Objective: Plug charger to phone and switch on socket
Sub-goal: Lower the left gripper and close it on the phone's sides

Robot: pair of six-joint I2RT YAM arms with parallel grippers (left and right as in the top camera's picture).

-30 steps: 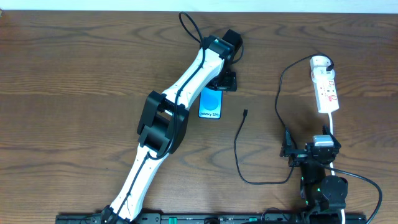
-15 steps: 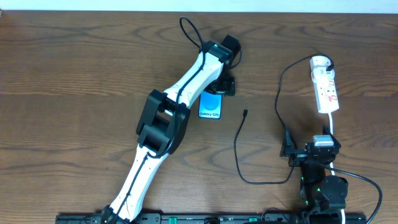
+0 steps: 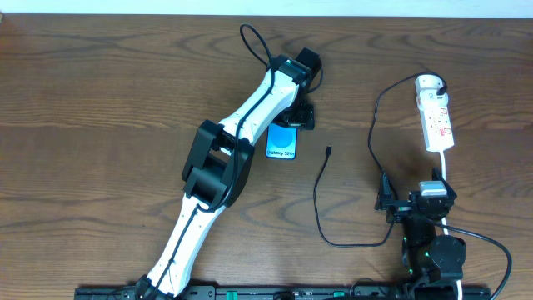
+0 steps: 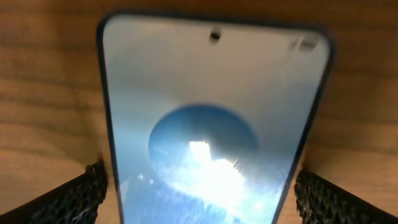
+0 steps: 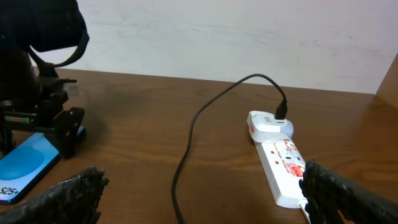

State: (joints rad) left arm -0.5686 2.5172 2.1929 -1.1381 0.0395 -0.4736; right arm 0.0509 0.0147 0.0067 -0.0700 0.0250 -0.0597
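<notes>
The phone (image 3: 282, 141) lies flat at mid-table with its blue screen up. My left gripper (image 3: 296, 117) is over its far end. In the left wrist view the phone (image 4: 211, 112) fills the frame, and the left gripper (image 4: 199, 190) is open with one finger on each side of it and a small gap at both edges. The charger cable (image 3: 320, 200) loops across the table. Its tip (image 3: 328, 151) lies free to the right of the phone. Its plug head (image 3: 439, 83) sits in the socket (image 3: 436, 117). My right gripper (image 3: 412, 202) is open and empty near the front edge, also shown in the right wrist view (image 5: 202, 193).
The white cord (image 3: 445, 171) runs from the socket toward the right arm. In the right wrist view the socket (image 5: 283, 162) is ahead on the right, the cable (image 5: 186, 149) in the middle, and the phone (image 5: 28, 165) with the left gripper (image 5: 53, 124) at the far left.
My left gripper has shifted slightly down and toward the phone's near end since a second ago, then held still. The right arm, cable and socket have not moved.
</notes>
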